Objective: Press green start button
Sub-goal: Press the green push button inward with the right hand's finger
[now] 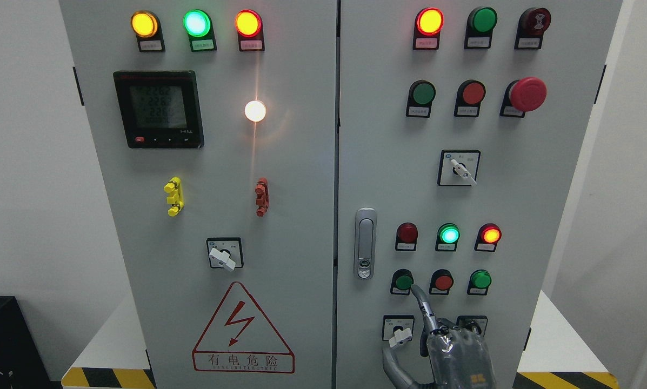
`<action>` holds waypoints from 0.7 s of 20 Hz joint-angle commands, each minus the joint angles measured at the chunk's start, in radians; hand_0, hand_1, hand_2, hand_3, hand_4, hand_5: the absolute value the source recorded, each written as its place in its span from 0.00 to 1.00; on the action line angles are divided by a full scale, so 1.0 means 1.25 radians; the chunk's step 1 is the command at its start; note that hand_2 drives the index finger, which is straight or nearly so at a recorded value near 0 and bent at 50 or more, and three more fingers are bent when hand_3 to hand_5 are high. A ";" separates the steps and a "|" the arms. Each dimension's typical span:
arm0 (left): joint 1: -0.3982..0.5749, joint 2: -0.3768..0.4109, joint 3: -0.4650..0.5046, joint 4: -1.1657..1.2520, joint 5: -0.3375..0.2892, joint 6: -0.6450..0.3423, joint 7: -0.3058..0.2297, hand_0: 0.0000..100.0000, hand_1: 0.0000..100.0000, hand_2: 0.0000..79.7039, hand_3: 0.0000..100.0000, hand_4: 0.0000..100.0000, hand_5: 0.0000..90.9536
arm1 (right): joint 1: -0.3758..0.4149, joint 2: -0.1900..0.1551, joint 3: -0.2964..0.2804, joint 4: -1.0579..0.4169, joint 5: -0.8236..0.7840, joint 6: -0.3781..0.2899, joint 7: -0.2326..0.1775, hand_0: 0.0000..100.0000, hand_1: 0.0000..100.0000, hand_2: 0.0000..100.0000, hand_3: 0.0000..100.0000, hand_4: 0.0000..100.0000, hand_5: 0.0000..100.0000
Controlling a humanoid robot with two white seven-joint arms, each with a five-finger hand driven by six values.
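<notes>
A slip of the fingertip to the right could be expected to trigger the adjacent red button [442, 281], since the two caps are set close together in one row. The right hand [453, 346] is shown holding nothing, one finger extended and the others curled back. The green start button [403, 281], low on the right cabinet door, is met at its lower right edge by the fingertip.

Matt painted metal cabinet [280, 162], glossy plastic green button [404, 281]
</notes>
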 commanded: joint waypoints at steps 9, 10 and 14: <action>-0.018 0.000 0.000 -0.022 0.000 0.001 -0.001 0.12 0.56 0.00 0.00 0.00 0.00 | -0.048 0.001 0.007 0.090 0.001 0.004 0.005 0.38 0.33 0.00 0.88 0.83 1.00; -0.018 0.000 0.000 -0.022 0.000 0.001 -0.001 0.12 0.56 0.00 0.00 0.00 0.00 | -0.054 0.001 0.006 0.095 0.002 0.004 0.005 0.38 0.33 0.00 0.88 0.83 1.00; -0.018 0.000 0.000 -0.022 0.000 0.001 -0.001 0.12 0.56 0.00 0.00 0.00 0.00 | -0.063 0.001 0.003 0.112 0.001 0.005 0.005 0.38 0.33 0.00 0.88 0.83 1.00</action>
